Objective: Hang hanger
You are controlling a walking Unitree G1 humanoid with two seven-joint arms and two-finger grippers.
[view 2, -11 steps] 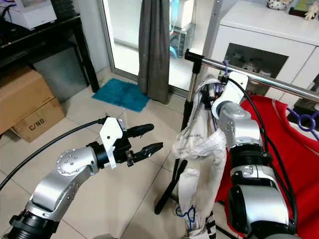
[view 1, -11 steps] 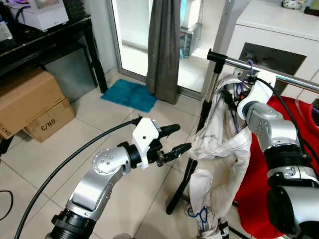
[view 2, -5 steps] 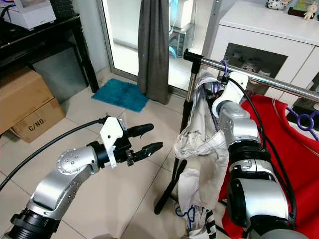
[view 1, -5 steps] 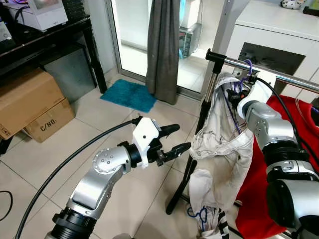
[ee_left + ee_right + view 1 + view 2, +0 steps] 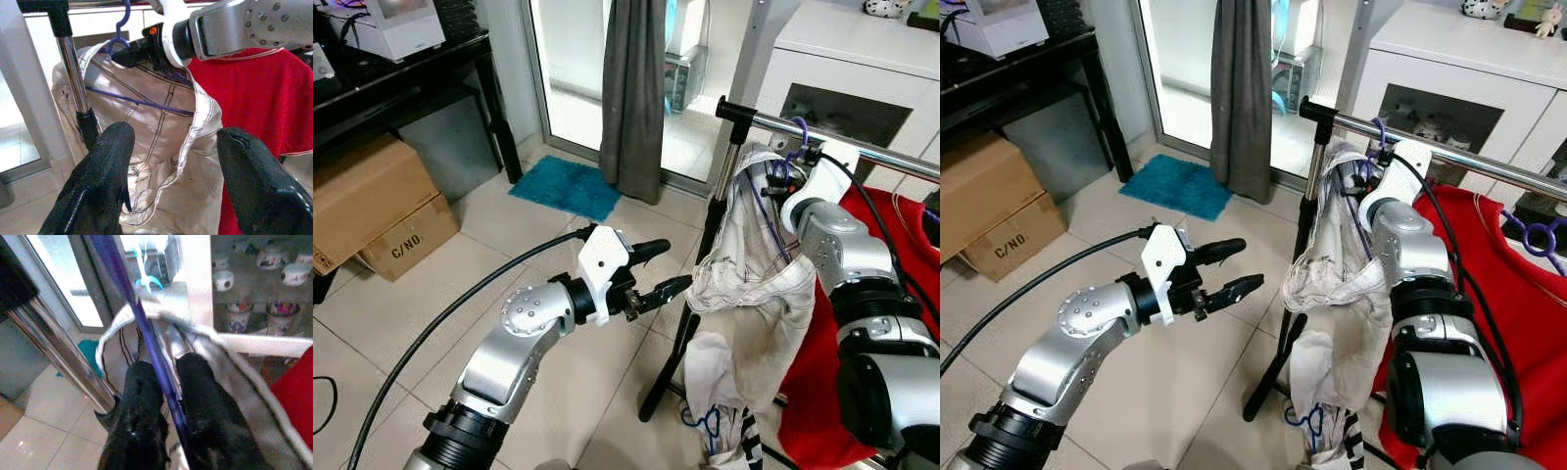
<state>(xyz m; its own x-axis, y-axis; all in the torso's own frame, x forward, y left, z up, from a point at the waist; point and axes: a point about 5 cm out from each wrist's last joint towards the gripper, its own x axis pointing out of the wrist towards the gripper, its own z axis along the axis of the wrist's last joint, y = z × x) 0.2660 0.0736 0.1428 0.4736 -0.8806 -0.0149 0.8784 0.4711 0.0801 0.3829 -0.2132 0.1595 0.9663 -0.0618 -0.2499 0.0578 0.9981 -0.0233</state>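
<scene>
Black fingers of the right gripper point(image 5: 164, 401) are clamped on the thin purple plastic hanger point(image 5: 146, 340), which carries a cream-white garment with dark stitching point(image 5: 744, 294) and has its hook point(image 5: 119, 24) over the shiny metal clothes rail point(image 5: 842, 142), close to the rail's black end cap point(image 5: 734, 108). Beside that garment on the same rail hangs a red cloth point(image 5: 1489, 294), and the rail's black stand point(image 5: 680, 338) reaches down to the pale tiled floor point(image 5: 519, 235). Out in front, the left gripper point(image 5: 656, 269) hovers with its fingers spread apart, just short of the garment and holding nothing.
</scene>
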